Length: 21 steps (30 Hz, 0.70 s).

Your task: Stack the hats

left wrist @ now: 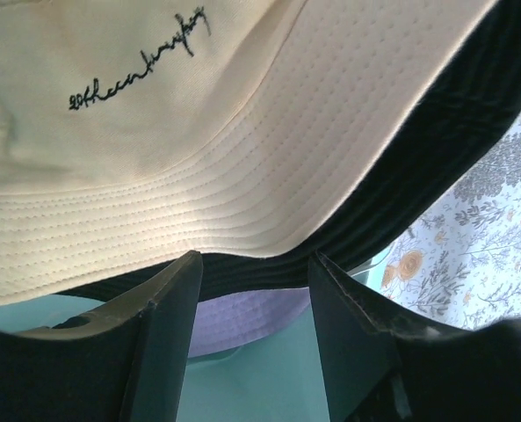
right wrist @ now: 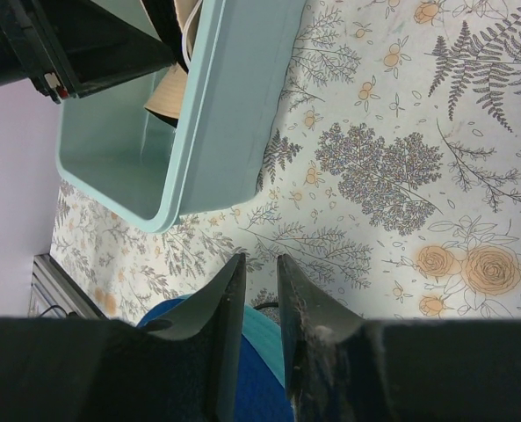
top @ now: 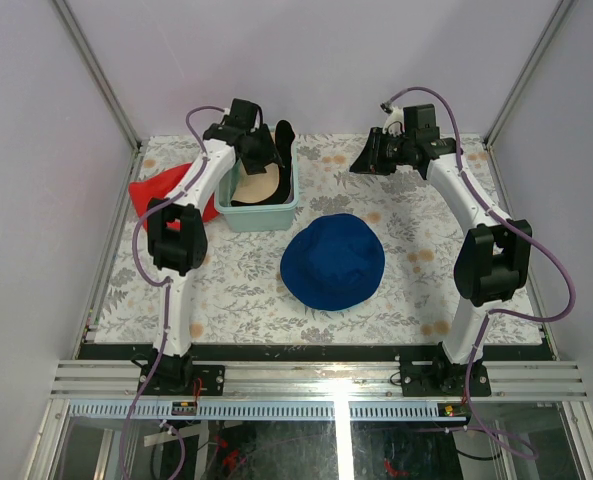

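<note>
Two fingers of the left gripper [left wrist: 253,290] stand apart just under the tan hat [left wrist: 181,167], whose brim dips between them, seemingly not yet pinched; it sits in the bin [top: 276,215] over a lavender hat [left wrist: 242,321]. Closing squarely on one brim layer should lift it cleanly. The right gripper [right wrist: 260,290] hangs nearly closed, empty, above the dark blue hat [top: 333,261].

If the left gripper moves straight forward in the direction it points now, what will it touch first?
Most likely the tan hat: its brim hangs right ahead of the left gripper, whose open fingers nearly reach it. A dark layer lies under the brim; exact depth is unclear.
</note>
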Each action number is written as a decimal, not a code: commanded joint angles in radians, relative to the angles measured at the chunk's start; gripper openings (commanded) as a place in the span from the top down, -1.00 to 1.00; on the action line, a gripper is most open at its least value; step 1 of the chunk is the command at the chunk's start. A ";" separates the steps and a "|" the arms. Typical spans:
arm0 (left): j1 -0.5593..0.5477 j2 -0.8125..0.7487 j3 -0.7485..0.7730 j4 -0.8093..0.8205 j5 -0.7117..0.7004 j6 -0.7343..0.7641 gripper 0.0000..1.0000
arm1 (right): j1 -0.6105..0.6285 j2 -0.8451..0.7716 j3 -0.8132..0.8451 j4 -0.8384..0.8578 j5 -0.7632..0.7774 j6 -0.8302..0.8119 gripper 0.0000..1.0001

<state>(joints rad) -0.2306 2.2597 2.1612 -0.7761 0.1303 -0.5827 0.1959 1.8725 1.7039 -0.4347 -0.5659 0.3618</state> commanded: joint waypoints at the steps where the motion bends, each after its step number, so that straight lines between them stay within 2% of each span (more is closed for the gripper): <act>1: -0.011 0.016 0.039 0.073 -0.020 -0.006 -0.04 | -0.004 -0.015 0.007 0.014 -0.006 -0.015 0.43; 5: -0.014 0.056 0.065 0.084 -0.065 0.004 -0.05 | -0.003 -0.020 0.011 0.014 -0.005 -0.011 0.42; 10: -0.019 0.153 0.193 0.085 -0.149 0.041 -0.06 | -0.003 -0.028 0.005 0.017 -0.009 0.005 0.41; 13: -0.017 0.189 0.263 0.106 -0.214 0.061 0.04 | -0.004 -0.029 0.000 0.010 -0.008 0.006 0.41; 15: -0.008 0.207 0.310 0.109 -0.240 0.067 0.19 | -0.003 -0.029 -0.001 0.002 -0.005 0.002 0.40; 16: -0.001 0.210 0.318 0.115 -0.247 0.067 0.36 | -0.003 -0.029 -0.001 0.000 -0.004 0.002 0.40; 18: 0.010 0.205 0.320 0.133 -0.251 0.073 0.84 | -0.003 -0.028 0.002 -0.006 -0.003 0.001 0.39; 19: 0.017 0.202 0.323 0.146 -0.243 0.074 0.98 | -0.004 -0.027 0.004 -0.007 -0.005 0.002 0.39; 21: 0.028 0.177 0.328 0.188 -0.203 0.093 1.00 | -0.003 -0.030 0.004 -0.009 -0.014 0.006 0.39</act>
<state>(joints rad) -0.2317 2.4783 2.4405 -0.7200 -0.0582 -0.5259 0.1959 1.8725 1.7004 -0.4366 -0.5659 0.3645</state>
